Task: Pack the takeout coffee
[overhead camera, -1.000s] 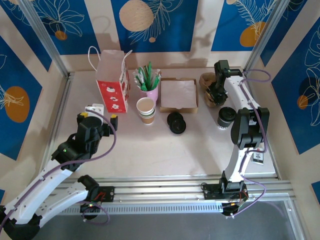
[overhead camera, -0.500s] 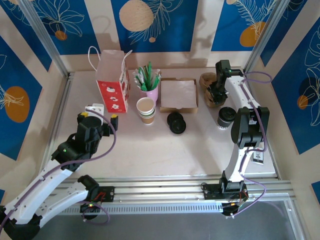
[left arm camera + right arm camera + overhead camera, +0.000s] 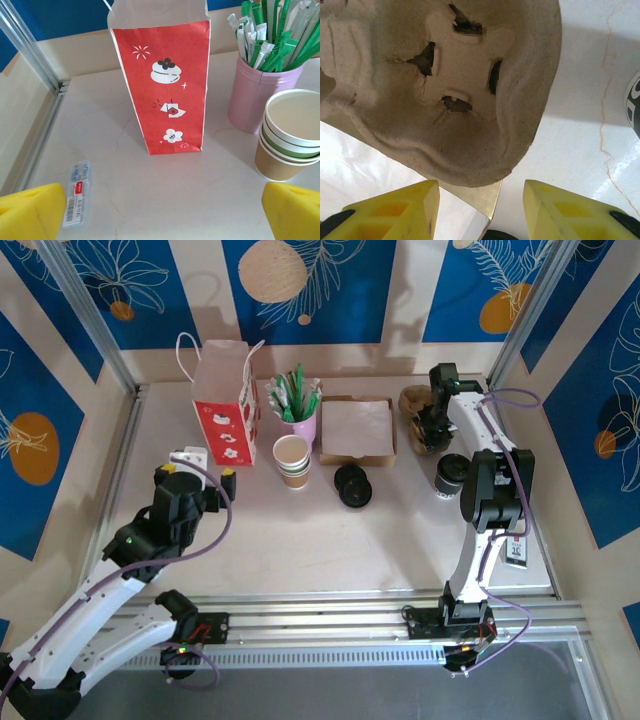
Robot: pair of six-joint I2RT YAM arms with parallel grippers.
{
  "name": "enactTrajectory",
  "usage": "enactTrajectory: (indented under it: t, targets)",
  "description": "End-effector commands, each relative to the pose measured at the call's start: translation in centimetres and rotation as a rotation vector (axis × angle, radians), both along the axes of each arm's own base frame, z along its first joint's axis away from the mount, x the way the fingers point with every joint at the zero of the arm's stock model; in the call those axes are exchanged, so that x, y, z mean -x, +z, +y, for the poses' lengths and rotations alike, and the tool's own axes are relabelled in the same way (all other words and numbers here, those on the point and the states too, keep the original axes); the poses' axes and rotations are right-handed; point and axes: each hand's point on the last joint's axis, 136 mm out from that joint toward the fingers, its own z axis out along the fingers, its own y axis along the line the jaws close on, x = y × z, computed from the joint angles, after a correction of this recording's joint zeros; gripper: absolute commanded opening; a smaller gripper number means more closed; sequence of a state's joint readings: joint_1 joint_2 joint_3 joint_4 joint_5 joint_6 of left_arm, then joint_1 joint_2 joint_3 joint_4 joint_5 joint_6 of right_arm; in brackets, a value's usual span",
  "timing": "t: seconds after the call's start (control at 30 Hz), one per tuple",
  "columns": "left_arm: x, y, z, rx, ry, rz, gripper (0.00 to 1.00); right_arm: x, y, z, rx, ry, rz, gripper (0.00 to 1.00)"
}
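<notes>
I have the right gripper point(image 3: 481, 192) about half open over the moulded pulp cup carrier point(image 3: 455, 85), which sits at the upper right of the overhead frame, against the back of the table point(image 3: 300, 540). In the right wrist view the carrier's rounded edge hangs just above the gap between the two yellow fingers point(image 3: 395, 212), and nothing is pinched yet. I judge this carrier to be very light and fairly stiff. Its rough surface should hold well in the pads, but it would dent or tear under a hard squeeze. The slit flaps in the cup well at the centre of the wrist view look weakest, so I would close on the thicker outer rim at the lower edge and squeeze gently. The lidded dark cup point(image 3: 452, 473) stands just below the carrier in the overhead frame. I take it to be the coffee. If it is full it will be top-heavy, best grasped around the body and not by the lid. The left gripper point(image 3: 161, 215) is spread wide and holds nothing, about halfway down and left of centre in the overhead frame. It faces the red paper bag point(image 3: 165, 80), which stands upright at the top of the left wrist view. That bag looks thin and easy to tip or crumple. A stack of paper cups point(image 3: 290, 140) stands at the right edge.
</notes>
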State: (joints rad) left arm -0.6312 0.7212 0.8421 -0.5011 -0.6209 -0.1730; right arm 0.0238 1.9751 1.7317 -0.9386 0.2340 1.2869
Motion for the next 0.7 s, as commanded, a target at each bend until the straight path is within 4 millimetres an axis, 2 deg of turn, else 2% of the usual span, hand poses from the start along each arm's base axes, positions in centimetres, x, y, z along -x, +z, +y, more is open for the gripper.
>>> enactTrajectory:
  t: [0.0,0.47,0.67]
  targets:
    - [-0.2,0.4,0.0,0.009,-0.008,-0.019,1.0,0.1,0.0,0.1,-0.031,-0.044,0.004,0.47]
    - [-0.3,0.3,0.0,0.012,-0.009,-0.014,1.0,-1.0,0.0,-1.3,0.019,-0.067,-0.012,0.44]
    - [-0.4,0.4,-0.1,0.015,-0.012,-0.014,1.0,-1.3,-0.7,-1.1,0.003,-0.07,-0.009,0.44]
